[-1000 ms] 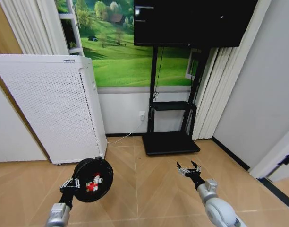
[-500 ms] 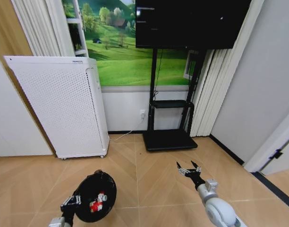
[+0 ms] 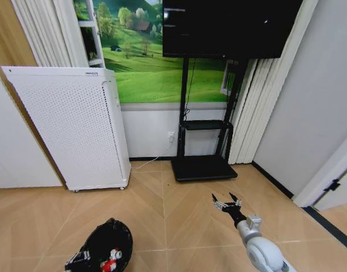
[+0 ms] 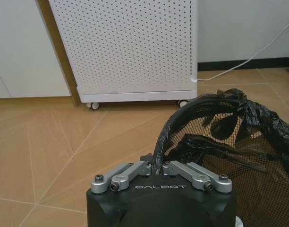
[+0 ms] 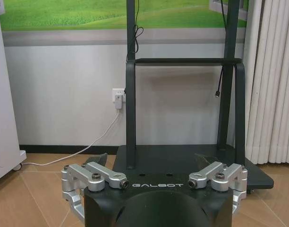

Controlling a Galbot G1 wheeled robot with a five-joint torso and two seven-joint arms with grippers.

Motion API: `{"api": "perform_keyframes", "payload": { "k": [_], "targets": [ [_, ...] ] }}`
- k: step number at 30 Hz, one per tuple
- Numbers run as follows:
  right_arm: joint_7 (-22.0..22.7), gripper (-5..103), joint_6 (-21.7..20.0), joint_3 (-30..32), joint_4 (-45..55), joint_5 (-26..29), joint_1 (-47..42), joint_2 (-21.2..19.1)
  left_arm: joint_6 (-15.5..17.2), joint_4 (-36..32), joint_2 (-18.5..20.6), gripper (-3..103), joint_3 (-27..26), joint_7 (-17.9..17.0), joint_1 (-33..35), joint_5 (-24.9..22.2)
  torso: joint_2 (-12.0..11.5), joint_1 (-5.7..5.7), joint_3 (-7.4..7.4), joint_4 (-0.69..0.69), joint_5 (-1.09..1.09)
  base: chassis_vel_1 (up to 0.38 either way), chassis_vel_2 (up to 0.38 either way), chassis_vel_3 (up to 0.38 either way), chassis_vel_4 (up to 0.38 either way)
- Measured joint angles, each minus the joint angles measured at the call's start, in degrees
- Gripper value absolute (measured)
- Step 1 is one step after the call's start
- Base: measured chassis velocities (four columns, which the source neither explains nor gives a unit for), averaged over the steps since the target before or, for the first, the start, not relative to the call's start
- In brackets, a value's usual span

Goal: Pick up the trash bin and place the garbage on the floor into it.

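The trash bin, a small black mesh basket with a black bag liner, hangs tilted low at the bottom left of the head view. Red-and-white garbage lies inside it. My left gripper is shut on the bin's rim. In the left wrist view the left gripper has its fingers pinched together over the rim, with the trash bin beyond them. My right gripper hovers over the floor at centre right, open and holding nothing. In its own wrist view the right gripper has its fingers spread wide.
A tall white perforated appliance on castors stands against the wall at left, and shows in the left wrist view as the white appliance. A black TV stand with a screen is straight ahead. A white cable runs along the floor. Bare wooden floor lies around both grippers.
The left gripper and the bin have sunk lower in the head view. The camera has shifted, so the room sits differently. The right gripper keeps its place.
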Motion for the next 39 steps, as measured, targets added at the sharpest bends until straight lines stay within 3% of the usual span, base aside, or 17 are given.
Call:
{"api": "perform_keyframes", "payload": {
  "k": [5, 10, 12, 13, 16, 17, 20, 27, 31, 39],
  "targets": [
    [0.00, 100, 0.00, 0.00, 0.00, 0.00, 0.00, 0.00, 0.07, 0.26, 0.24, 1, 0.01, -1.11, -0.51, -0.45, 0.00, 0.00, 0.00, -0.01, 0.00, 0.000, 0.000, 0.000, 0.000],
    [0.00, 100, 0.00, 0.00, 0.00, 0.00, 0.00, 0.00, 0.23, 0.31, 0.82, 21, -0.12, -1.37, -1.24, -1.55, -0.01, 0.00, -0.01, -0.02, 0.01, 0.000, 0.000, 0.000, 0.000],
    [0.00, 100, 0.00, 0.00, 0.00, 0.00, 0.00, 0.00, 0.30, 0.23, 0.86, 21, -0.20, -1.37, -1.25, -1.69, -0.01, 0.00, -0.01, -0.01, 0.00, 0.000, 0.000, 0.000, 0.000],
    [0.00, 100, 0.00, 0.00, 0.00, 0.00, 0.00, 0.00, 0.37, -0.07, 1.00, 32, -0.53, -1.35, -1.27, -1.87, -0.01, 0.00, -0.01, -0.01, 0.01, 0.000, 0.000, 0.000, 0.000],
    [0.00, 100, 0.00, 0.00, 0.00, 0.00, 0.00, 0.00, 0.34, -0.28, 1.10, 37, -0.91, -1.18, -1.28, -1.55, -0.01, 0.00, -0.01, -0.01, 0.00, 0.000, 0.000, 0.000, 0.000],
    [0.00, 100, 0.00, 0.00, 0.00, 0.00, 0.00, 0.00, 0.28, -0.44, 1.10, 49, -1.10, -1.11, -1.27, -1.38, -0.01, 0.00, -0.01, -0.01, 0.01, 0.000, 0.000, 0.000, 0.000],
    [0.00, 100, 0.00, 0.00, 0.00, 0.00, 0.00, 0.00, 0.18, -0.56, 1.09, 54, -1.19, -1.06, -1.27, -1.15, -0.01, 0.00, -0.01, -0.01, 0.00, 0.000, 0.000, 0.000, 0.000],
    [0.00, 100, 0.00, 0.00, 0.00, 0.00, 0.00, 0.00, -0.56, -0.76, 1.05, 81, -1.32, -0.37, -1.51, 0.53, -0.01, 0.00, 0.00, -0.01, 0.00, 0.000, 0.000, 0.000, 0.000],
    [0.00, 100, 0.00, 0.00, 0.00, 0.00, 0.00, 0.00, -2.68, -0.14, 1.52, 96, -1.52, 0.77, -2.83, 3.51, -0.01, 0.00, 0.00, 0.00, 0.00, 0.000, 0.000, 0.000, 0.000],
    [0.00, 100, 0.00, 0.00, 0.00, 0.00, 0.00, 0.00, -7.72, 0.76, 3.37, 100, -1.59, 1.29, -10.10, 6.00, -0.01, 0.00, 0.00, -0.01, 0.00, 0.000, 0.000, 0.000, 0.000]
  ]
}}
